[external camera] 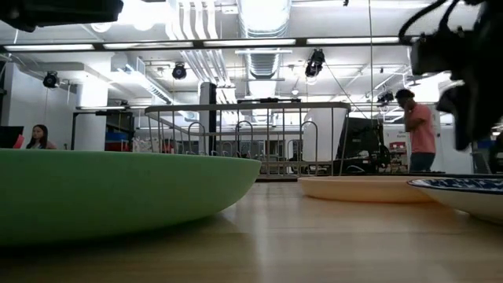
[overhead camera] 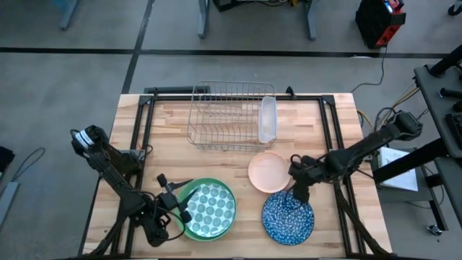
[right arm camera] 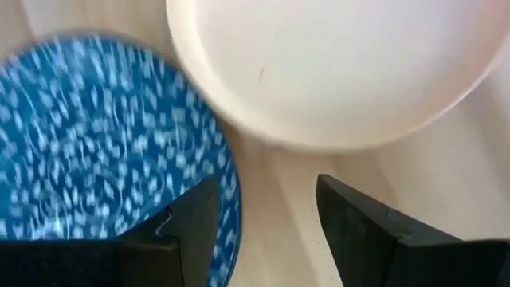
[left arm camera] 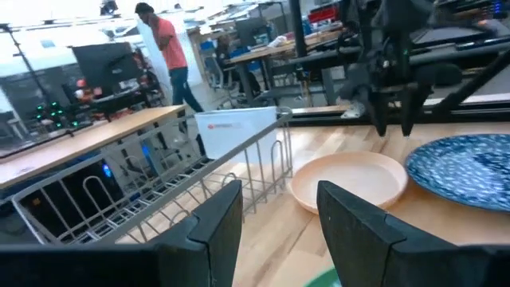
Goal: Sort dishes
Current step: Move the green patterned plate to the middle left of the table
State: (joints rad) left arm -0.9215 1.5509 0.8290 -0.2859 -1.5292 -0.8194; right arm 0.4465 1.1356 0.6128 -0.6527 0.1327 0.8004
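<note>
Right hand (overhead camera: 299,193) points down, fingers spread, over the blue speckled plate (overhead camera: 287,218); left hand (overhead camera: 178,202) waits open.

Green plate (external camera: 118,192): cut off by the low view's left edge, its dotted companion not visible there. Blue speckled plate (right arm camera: 96,151): blurred and cropped in the right wrist view; peach-pink bowl (right arm camera: 335,64): cropped at the top edge. White floral-patterned plate: cannot be made out in any view.
</note>
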